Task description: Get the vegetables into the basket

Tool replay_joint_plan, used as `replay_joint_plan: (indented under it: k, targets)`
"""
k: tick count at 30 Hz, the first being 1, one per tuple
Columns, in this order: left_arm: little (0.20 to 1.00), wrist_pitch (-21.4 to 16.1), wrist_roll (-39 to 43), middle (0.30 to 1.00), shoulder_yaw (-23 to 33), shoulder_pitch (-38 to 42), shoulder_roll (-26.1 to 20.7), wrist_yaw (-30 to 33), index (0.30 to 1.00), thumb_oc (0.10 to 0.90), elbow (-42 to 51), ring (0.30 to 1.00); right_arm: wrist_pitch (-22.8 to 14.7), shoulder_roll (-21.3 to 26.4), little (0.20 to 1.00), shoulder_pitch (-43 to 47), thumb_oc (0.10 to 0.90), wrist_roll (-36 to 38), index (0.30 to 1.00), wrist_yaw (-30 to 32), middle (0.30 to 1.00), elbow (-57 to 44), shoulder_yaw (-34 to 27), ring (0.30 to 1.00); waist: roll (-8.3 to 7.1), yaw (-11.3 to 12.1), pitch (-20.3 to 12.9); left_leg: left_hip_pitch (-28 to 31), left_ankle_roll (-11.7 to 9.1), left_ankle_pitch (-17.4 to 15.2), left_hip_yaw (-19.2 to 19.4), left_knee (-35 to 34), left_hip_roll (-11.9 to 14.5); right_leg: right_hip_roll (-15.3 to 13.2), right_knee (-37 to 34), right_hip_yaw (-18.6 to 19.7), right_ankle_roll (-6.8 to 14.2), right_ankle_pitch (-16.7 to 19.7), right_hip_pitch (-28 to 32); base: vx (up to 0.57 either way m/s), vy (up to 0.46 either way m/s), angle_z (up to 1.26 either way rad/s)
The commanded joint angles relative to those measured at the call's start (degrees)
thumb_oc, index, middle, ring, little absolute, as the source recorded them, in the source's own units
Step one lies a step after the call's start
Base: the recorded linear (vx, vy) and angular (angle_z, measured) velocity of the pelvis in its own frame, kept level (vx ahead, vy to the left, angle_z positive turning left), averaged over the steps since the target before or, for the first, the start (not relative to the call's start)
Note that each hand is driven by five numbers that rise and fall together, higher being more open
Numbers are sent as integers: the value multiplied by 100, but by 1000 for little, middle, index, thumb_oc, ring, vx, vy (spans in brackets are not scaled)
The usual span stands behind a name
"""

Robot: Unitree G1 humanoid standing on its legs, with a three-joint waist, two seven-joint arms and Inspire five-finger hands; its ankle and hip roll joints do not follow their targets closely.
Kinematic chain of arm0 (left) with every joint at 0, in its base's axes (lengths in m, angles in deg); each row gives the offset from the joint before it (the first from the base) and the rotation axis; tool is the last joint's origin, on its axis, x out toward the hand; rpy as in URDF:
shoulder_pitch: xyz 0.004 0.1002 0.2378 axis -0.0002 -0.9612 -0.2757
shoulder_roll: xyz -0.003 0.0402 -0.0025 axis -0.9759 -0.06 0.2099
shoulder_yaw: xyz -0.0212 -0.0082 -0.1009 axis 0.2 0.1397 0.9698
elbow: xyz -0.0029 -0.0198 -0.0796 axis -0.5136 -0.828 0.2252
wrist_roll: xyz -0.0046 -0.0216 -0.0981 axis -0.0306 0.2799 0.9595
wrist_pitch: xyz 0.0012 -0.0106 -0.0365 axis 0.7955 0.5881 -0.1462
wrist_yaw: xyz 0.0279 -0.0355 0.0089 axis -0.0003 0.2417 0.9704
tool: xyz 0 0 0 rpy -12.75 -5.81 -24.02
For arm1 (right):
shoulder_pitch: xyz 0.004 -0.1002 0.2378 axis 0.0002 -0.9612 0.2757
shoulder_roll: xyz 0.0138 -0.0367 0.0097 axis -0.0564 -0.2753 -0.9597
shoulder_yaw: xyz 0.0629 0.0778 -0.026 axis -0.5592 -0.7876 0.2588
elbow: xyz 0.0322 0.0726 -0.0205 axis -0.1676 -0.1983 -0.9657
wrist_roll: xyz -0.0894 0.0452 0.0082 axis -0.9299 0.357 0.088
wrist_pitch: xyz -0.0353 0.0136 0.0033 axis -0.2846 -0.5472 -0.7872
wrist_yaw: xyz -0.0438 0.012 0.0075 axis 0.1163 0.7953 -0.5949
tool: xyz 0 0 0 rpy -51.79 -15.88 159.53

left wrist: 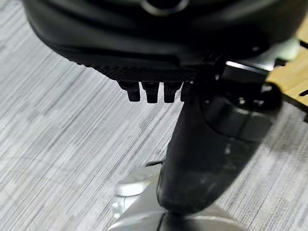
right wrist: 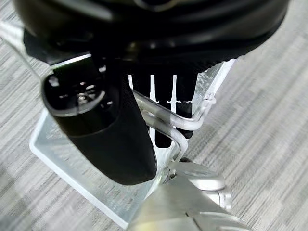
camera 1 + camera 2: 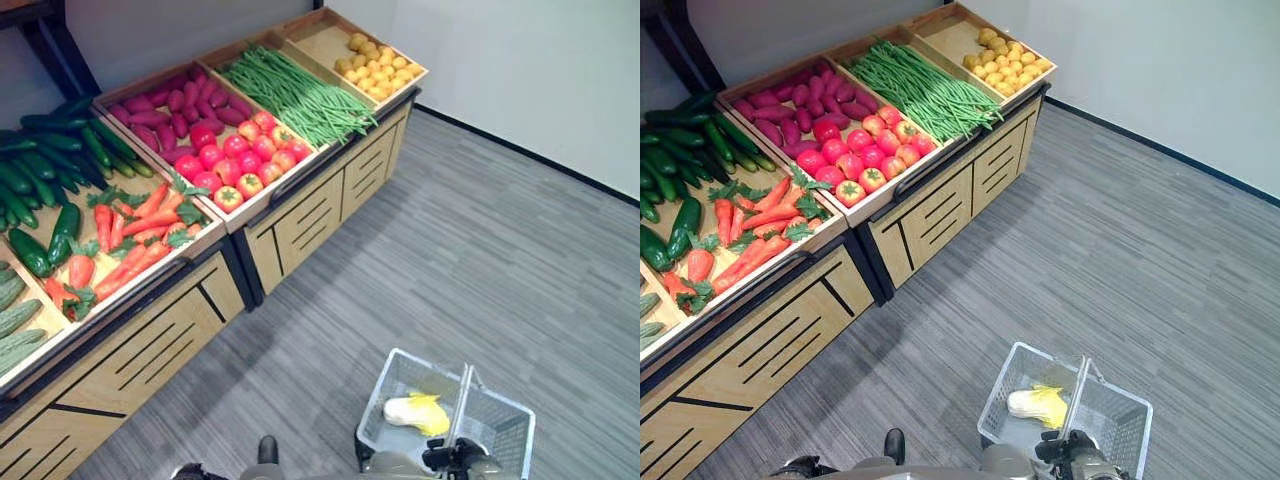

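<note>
Gripping the wire basket by its metal handle, my right hand has fingers curled round the bar. Inside lies a pale yellow-white vegetable, long axis across the basket. My left hand hangs over grey carpet, fingers open, holding nothing. Carrots, tomatoes and green beans sit in wooden bins, side by side

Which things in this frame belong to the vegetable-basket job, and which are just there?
Job:
wire basket, handle held by the right hand
pale yellow-white vegetable already inside the basket
carrots, cucumbers, green beans, tomatoes on the stand
left hand, fingers open, holding nothing

Just there:
wooden stand
grey floor
</note>
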Motion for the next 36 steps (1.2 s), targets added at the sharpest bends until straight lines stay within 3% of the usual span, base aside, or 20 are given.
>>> replay_joint_plan:
  k: [1, 6, 11, 13, 15, 17, 23, 28, 32, 34, 36]
  targets:
    - [1000, 15, -76, 1000, -44, 224, -184, 52, 1000, 900, -149, 1000, 83, 50, 300, -40, 400, -136, 300, 7, 300, 161, 173, 300, -280, 37, 83, 287, 240, -562, -91, 160, -372, -229, 800, 280, 402, -76, -826, 63, -215, 30]
    - [1000, 35, 38, 1000, -149, 274, -87, 67, 1000, 900, -114, 1000, 70, 123, 300, -10, 400, -204, 300, 23, 300, 128, 259, 300, -205, 64, 52, 85, 90, -463, -568, 302, -174, -88, 1075, -116, 202, -433, -773, 29, -203, 49]
    - [1000, 27, 230, 1000, -263, 386, -9, 72, 1000, 900, -15, 1000, 67, 194, 300, -20, 400, -278, 300, 56, 300, 73, 314, 300, -158, 130, 163, -216, -150, -64, -912, 225, 88, -69, 1141, -783, 59, -611, -698, -30, -209, 102]
    - [1000, -4, 241, 1000, -297, 432, 27, 50, 1000, 900, 38, 1000, 57, 232, 300, -3, 400, -286, 300, 60, 300, 52, 309, 300, -144, 115, 217, -344, -207, 125, -764, 147, 196, -127, 1047, -1004, 71, -596, -634, -56, -121, 70]
    - [1000, -19, 217, 1000, -362, 512, 86, 30, 1000, 900, 163, 1000, 53, 365, 300, 61, 400, -313, 300, 68, 300, 20, 267, 300, -134, 1, 294, -464, -255, 309, 186, 150, 372, -307, 962, -1299, 130, -524, -579, -103, -37, 71]
    - [1000, -39, 227, 1000, -350, 513, 95, 5, 1000, 900, 218, 1000, 66, 402, 300, 99, 400, -337, 300, 65, 300, 37, 243, 300, -99, 1, 263, -411, -290, 277, 505, 187, 417, -356, 886, -1458, 133, -478, -576, -78, -64, 105]
    - [1000, -14, 152, 1000, -321, 431, 123, 7, 1000, 900, 113, 1000, 82, 354, 300, 124, 400, -397, 300, 45, 300, 84, 315, 300, -2, -30, 40, -19, -282, 62, 812, 84, 240, -355, 818, -1848, 66, -466, -526, -14, -39, 38]
    - [1000, -8, 128, 1000, -293, 330, 141, 11, 1000, 900, 88, 1000, 83, 308, 300, 167, 400, -413, 300, 65, 300, 97, 360, 300, 10, -13, 1, -38, -258, 35, 811, 62, 172, -301, 649, -1764, 66, -361, -415, 16, 9, 24]
    - [1000, -215, 441, 1000, -492, 315, 236, -132, 1000, 900, 753, 1000, 81, 256, 300, 242, 400, -534, 300, 55, 300, 102, 481, 300, -101, 86, 39, -116, -139, -257, 705, 495, 28, -341, 485, -1590, 53, -297, -197, 16, 44, -14]
    - [1000, -254, 555, 1000, -501, 310, 244, -137, 1000, 900, 951, 1000, 76, 237, 300, 230, 400, -524, 300, 70, 300, 92, 468, 300, -109, 90, 42, -96, -132, -269, 717, 484, 13, -343, 466, -1576, 59, -294, -164, 26, 34, -15]
    - [1000, -358, 861, 1000, -557, 227, 247, -172, 1000, 900, 1751, 1000, 61, 216, 300, 203, 400, -502, 300, 74, 300, 33, 431, 300, -114, 96, 30, -39, -119, -277, 743, 441, -9, -334, 448, -1556, 70, -289, -114, 29, 47, -4]
